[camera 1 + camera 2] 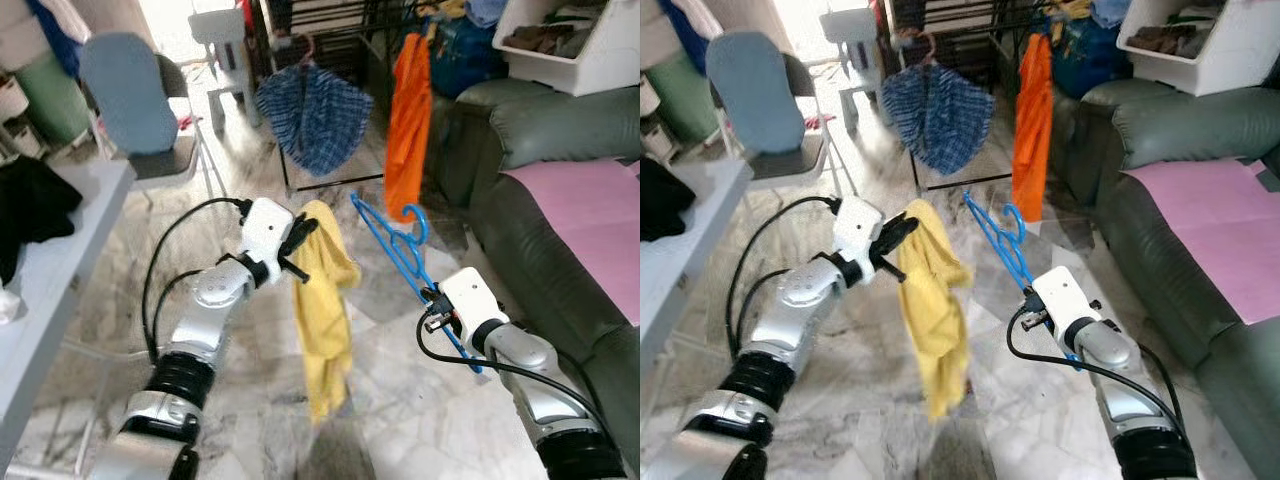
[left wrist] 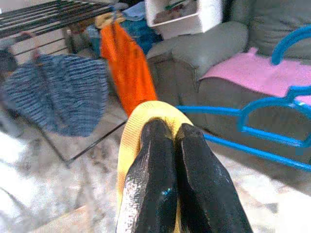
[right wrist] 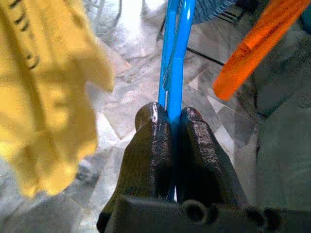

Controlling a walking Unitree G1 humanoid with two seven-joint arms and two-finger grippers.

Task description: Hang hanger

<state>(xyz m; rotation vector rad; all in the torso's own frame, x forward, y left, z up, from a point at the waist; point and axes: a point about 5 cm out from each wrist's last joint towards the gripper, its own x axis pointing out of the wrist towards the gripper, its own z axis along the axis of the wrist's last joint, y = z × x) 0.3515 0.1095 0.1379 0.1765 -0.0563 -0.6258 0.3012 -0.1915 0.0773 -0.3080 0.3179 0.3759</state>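
Note:
My left gripper (image 1: 303, 238) is shut on the top edge of a yellow cloth (image 1: 325, 310), which hangs limp toward the marble floor. My right gripper (image 1: 432, 297) is shut on a blue plastic hanger (image 1: 395, 240) that sticks up and away, its hook near the orange garment (image 1: 408, 125). In the left wrist view the two black fingers (image 2: 160, 184) pinch the yellow cloth (image 2: 141, 114), with the blue hanger (image 2: 265, 124) close beside. The right wrist view shows the fingers (image 3: 192, 145) clamped on the hanger bar (image 3: 175, 48), the yellow cloth (image 3: 48, 92) hanging alongside.
A dark drying rack (image 1: 330, 20) ahead carries a blue checked garment (image 1: 315, 115) and the orange one. A grey sofa (image 1: 560, 200) with a pink cover runs along the right. A grey chair (image 1: 135, 100) and a white table (image 1: 50, 270) with a black cloth stand on the left.

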